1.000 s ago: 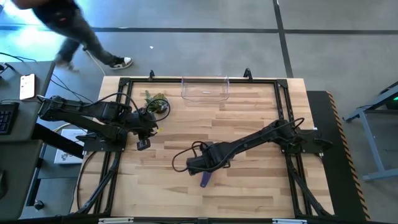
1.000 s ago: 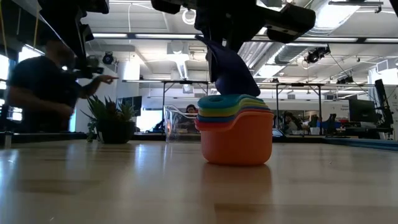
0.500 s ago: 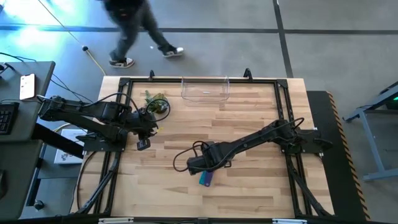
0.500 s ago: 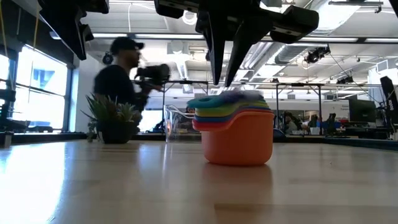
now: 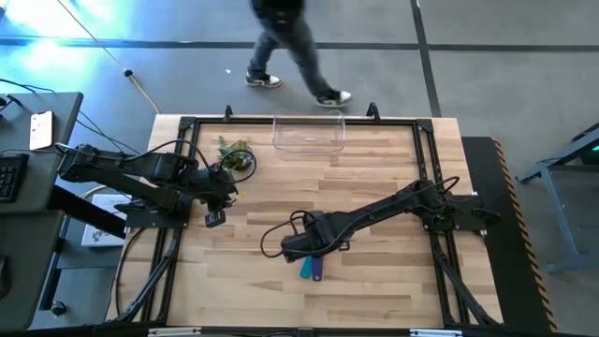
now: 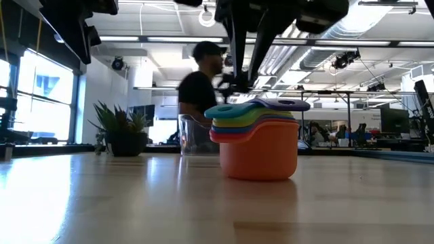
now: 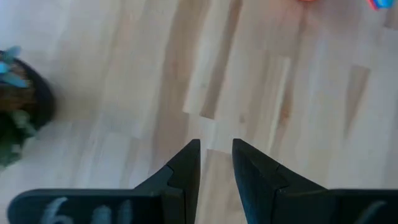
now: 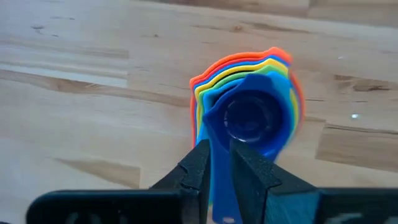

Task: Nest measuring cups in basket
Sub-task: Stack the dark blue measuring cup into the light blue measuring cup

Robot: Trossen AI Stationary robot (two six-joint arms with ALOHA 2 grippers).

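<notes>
The measuring cups (image 6: pixel 258 142) stand nested in one stack on the bare wood near the table's middle, with the orange one at the bottom. The purple cup (image 8: pixel 249 118) lies on top, its handle (image 6: pixel 288 104) sticking out sideways. My right gripper (image 6: pixel 242 85) hangs just above the stack, pointing down. Its fingers are a narrow gap apart and clear of the cups. In its wrist view the purple handle (image 8: pixel 221 186) shows through that gap. My left gripper (image 7: pixel 216 146) waits open over the table's left side (image 5: pixel 216 217). The basket (image 5: pixel 309 134) stands at the far edge.
A small potted plant (image 5: pixel 234 154) stands at the far left, near my left arm. A person (image 5: pixel 290 47) walks on the floor beyond the far edge. Bare wood lies between the stack and the basket (image 6: pixel 193 135).
My right gripper has opened a little and let go of the purple cup. The cup hung tilted from the fingers a second ago. It has dropped into the stack and lies level on top. The person behind the table has walked toward the right.
</notes>
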